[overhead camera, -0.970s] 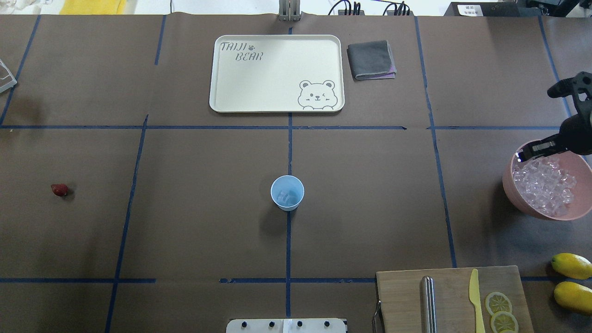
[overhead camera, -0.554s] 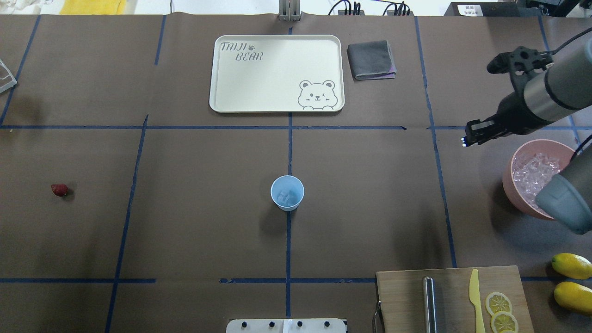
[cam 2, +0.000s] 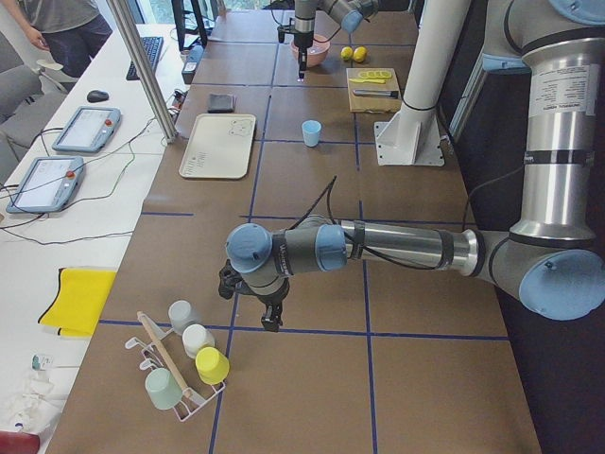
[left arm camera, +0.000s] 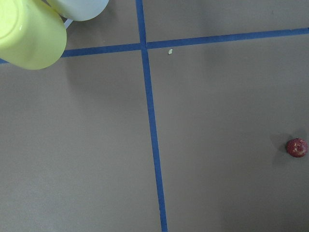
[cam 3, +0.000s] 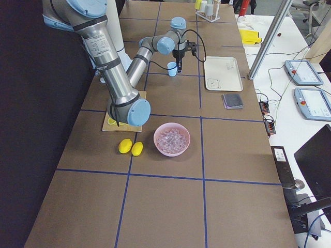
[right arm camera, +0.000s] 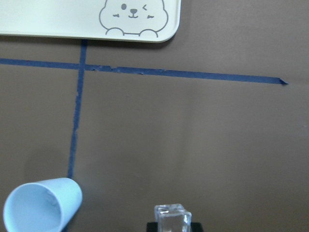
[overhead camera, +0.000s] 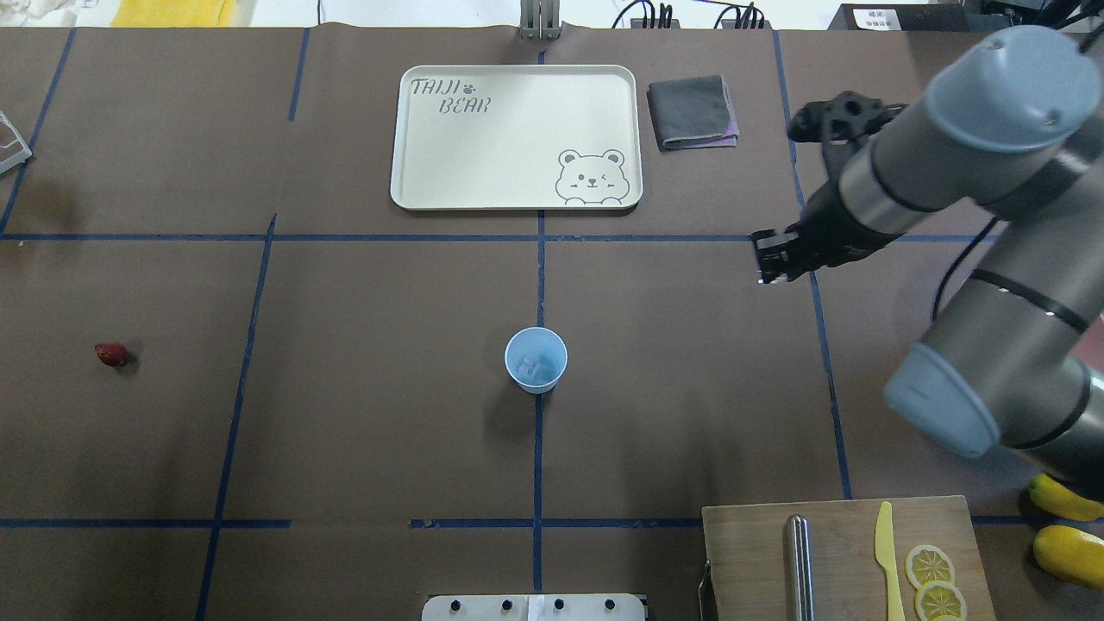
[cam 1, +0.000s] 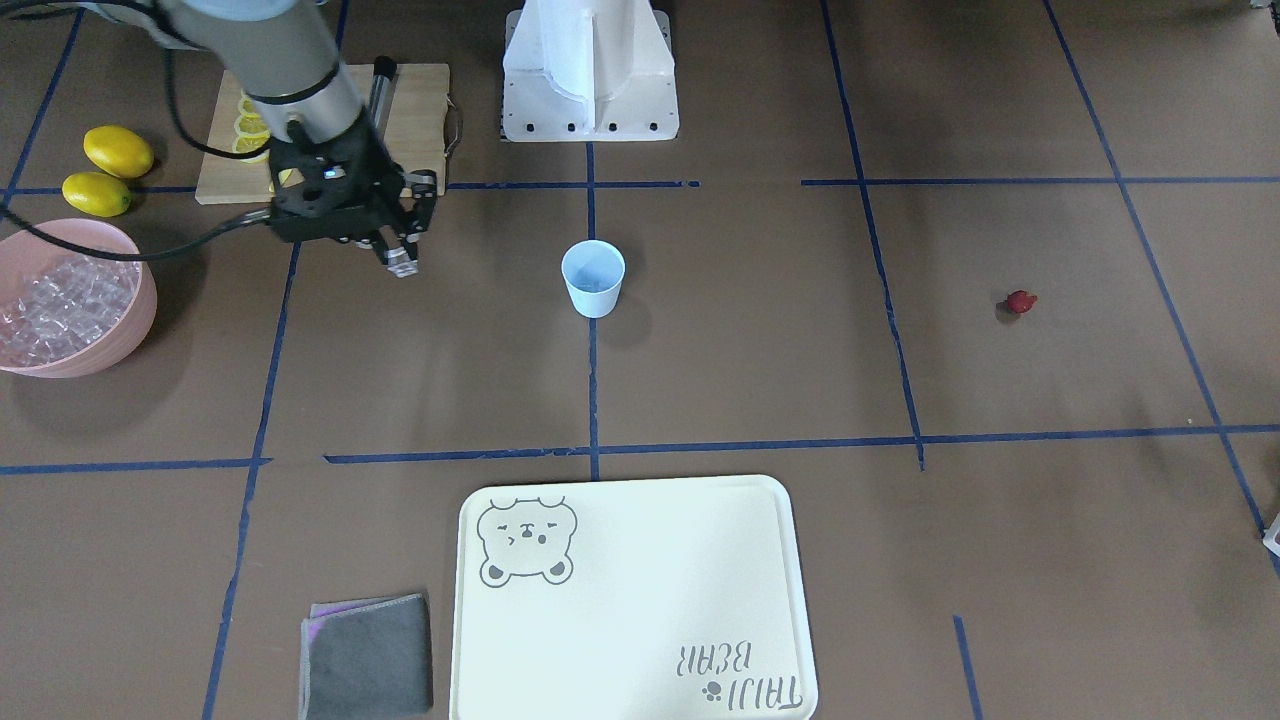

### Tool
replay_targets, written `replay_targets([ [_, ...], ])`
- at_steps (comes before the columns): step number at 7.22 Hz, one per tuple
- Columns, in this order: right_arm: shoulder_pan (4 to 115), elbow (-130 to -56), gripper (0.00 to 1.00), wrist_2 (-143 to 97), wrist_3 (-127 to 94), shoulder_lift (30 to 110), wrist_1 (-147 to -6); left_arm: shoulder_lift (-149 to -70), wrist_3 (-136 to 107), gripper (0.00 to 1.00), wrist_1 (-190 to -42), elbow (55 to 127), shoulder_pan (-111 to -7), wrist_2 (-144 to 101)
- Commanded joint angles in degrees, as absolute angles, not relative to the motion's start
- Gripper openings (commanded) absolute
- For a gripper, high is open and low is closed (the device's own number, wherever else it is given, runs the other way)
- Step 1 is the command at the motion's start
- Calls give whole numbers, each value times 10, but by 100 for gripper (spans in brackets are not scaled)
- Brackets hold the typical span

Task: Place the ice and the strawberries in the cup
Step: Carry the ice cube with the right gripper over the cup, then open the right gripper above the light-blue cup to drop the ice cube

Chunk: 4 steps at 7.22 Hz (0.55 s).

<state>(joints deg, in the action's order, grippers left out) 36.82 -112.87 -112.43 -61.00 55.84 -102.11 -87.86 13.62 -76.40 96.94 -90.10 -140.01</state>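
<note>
Closest to our base we're looking at the wooden cutting board (overhead camera: pixel 845 552) with lemon slices (overhead camera: pixel 930 565) and a yellow knife (overhead camera: pixel 886 561) on it, and two whole lemons (cam 1: pixel 118 150) just beside it. The pink bowl (cam 1: pixel 110 345) heaped with ice (cam 1: pixel 55 300) is sitting off on our right. Mid-table, the light-blue cup (overhead camera: pixel 536 360) is standing upright on the tape line with a bit of ice in the bottom. The strawberry (overhead camera: pixel 111 354) is lying well apart from it on our left. Our right gripper (overhead camera: pixel 766 259) is hovering beyond the cup and to its right, fingers pinching a clear ice cube (right arm camera: pixel 172 217). Our left gripper (cam 2: pixel 271 320) is hanging over the left end, and we honestly can't tell if it's spread or closed. Farthest out, the bear tray (overhead camera: pixel 517 138) and a folded grey cloth (overhead camera: pixel 693 112) are lying side by side.
</note>
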Motion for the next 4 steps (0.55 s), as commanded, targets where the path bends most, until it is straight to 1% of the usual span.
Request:
replay_targets([
  [1, 294, -1056, 3, -1051, -691, 464, -1027, -879, 136, 100, -764, 969, -901, -1400],
  [4, 240, -989, 2, -1002, -736, 418, -1021, -878, 136, 100, -764, 969, -901, -1400],
])
